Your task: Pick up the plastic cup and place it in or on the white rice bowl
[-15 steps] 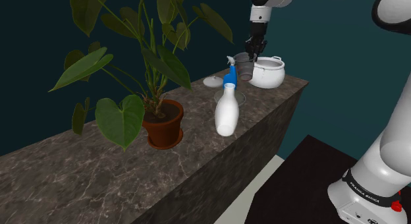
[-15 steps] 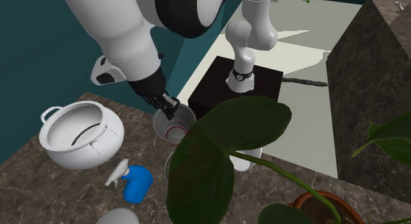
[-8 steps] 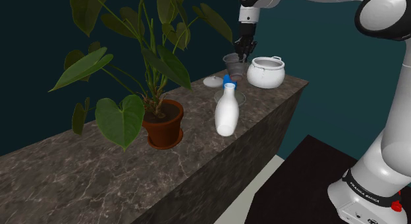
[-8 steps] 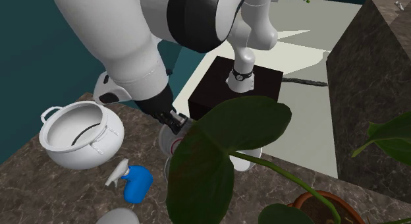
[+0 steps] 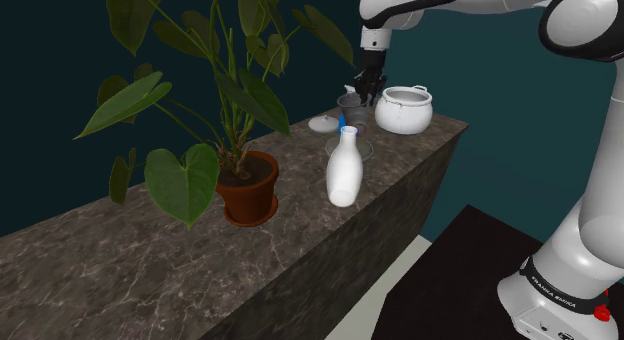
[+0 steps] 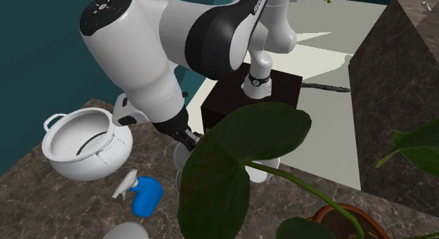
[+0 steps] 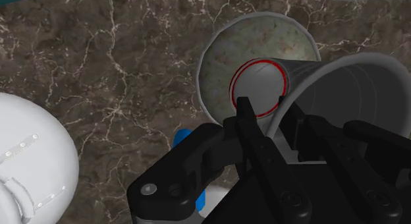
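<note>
My gripper (image 5: 368,84) is shut on the wall of a grey see-through cup (image 5: 351,99) with a red ring around its base. In the wrist view the cup (image 7: 261,86) is clasped at its rim, one finger inside and one outside, by the gripper (image 7: 268,115). It hangs over a clear round dish (image 7: 216,66) on the marbled ledge. A white bowl with two handles (image 5: 404,110) stands just to the shoulder view's right of the cup, also seen as the white bowl (image 6: 83,143) and the white bowl (image 7: 26,160). From the second exterior view, a leaf hides most of the cup (image 6: 181,154) under the gripper (image 6: 188,137).
A blue spray bottle (image 5: 343,170) with a white trigger (image 6: 146,195) stands toward the ledge's back edge. A small white dish (image 5: 323,123) lies behind it. A big-leaved plant in a brown pot (image 5: 248,187) fills the ledge (image 5: 120,258) further along. The ledge drops off in front.
The arm has carried the cup a little to the shoulder view's left, away from the white bowl, and its upper links have swung round. The grip has stayed the same.
</note>
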You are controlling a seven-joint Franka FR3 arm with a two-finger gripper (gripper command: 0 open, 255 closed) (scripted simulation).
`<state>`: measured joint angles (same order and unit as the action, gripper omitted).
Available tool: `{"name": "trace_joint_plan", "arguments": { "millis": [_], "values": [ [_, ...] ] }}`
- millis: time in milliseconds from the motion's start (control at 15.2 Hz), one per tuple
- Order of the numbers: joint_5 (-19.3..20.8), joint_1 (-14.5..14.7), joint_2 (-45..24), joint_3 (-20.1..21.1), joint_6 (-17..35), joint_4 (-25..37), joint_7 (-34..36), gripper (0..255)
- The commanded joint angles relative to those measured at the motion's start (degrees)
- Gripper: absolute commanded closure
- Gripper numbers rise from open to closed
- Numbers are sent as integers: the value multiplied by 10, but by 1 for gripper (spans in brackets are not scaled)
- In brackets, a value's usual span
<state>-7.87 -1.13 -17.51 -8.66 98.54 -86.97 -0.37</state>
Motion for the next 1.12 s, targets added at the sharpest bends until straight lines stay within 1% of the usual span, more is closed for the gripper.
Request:
{"name": "trace_joint_plan", "arguments": {
  "millis": [0, 528, 990, 1056],
  "values": [
    [-1, 0, -1, 0, 16, -15, -3, 255],
    [-4, 1, -10, 1, 72, -62, -9, 255],
    [-4, 1, -10, 1, 72, -62, -9, 255],
    [-4, 1, -10, 1, 73, -63, -9, 0]
  ]
}}
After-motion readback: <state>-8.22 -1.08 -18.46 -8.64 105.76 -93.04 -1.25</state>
